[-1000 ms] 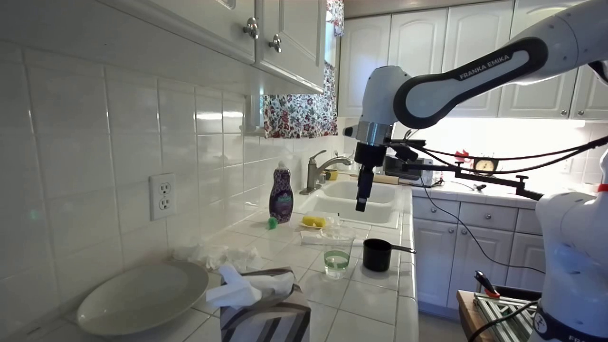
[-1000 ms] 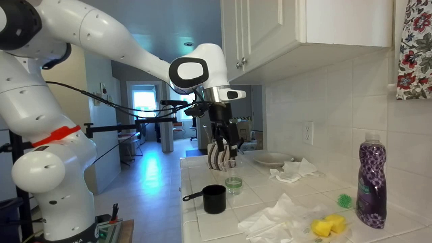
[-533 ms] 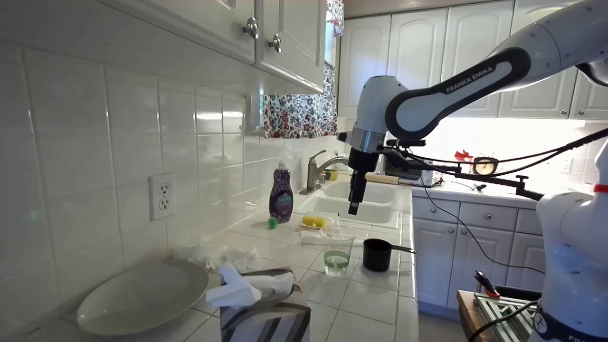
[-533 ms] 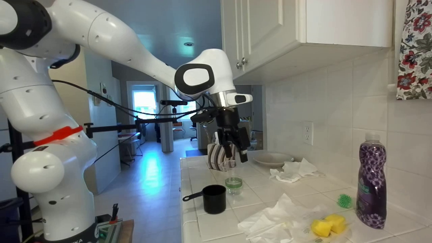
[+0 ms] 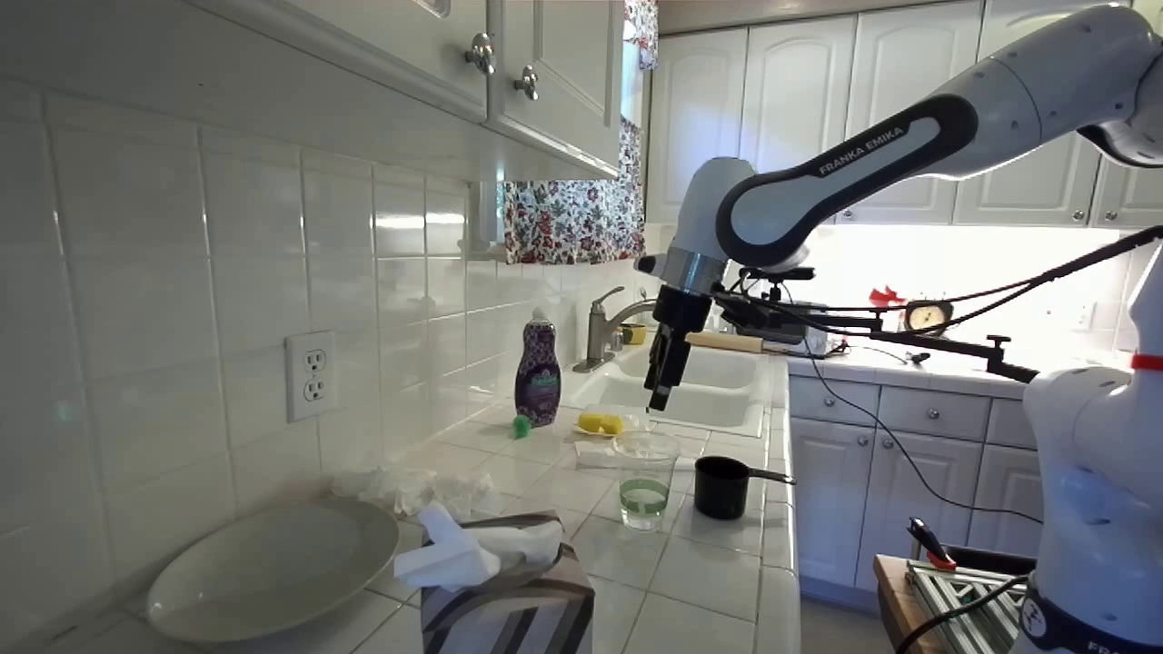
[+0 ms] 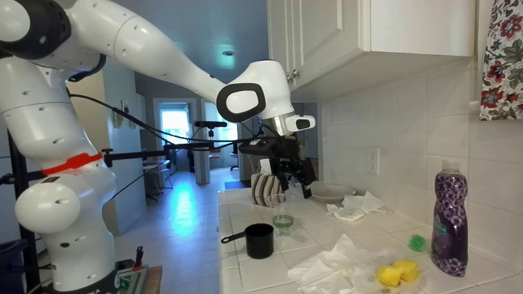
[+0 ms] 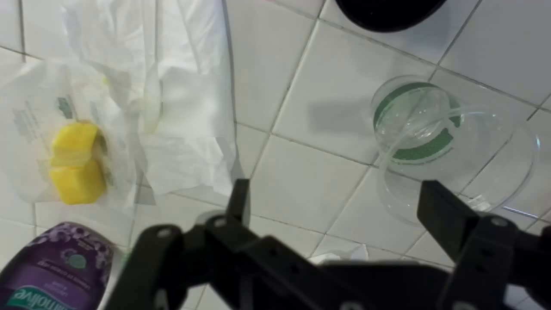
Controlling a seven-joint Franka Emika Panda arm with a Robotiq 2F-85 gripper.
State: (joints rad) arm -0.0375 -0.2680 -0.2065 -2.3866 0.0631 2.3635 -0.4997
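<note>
Over the white tiled bench [image 5: 695, 581], fingers [image 7: 447, 219] stand wide apart, released. Wrist view shows purple bottle [image 7: 60, 269] at 8 o'clock, upright clear cup [image 7: 439, 142] at 3, near one finger, black measuring cup [image 7: 389, 10] at 1, yellow pieces [image 7: 77, 172] at 9.

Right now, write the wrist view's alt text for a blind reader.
Open, empty black fingers above a tiled counter, near a clear cup at right. At left: a yellow lump, white paper, a purple bottle; at top, part of a black cup.
</note>
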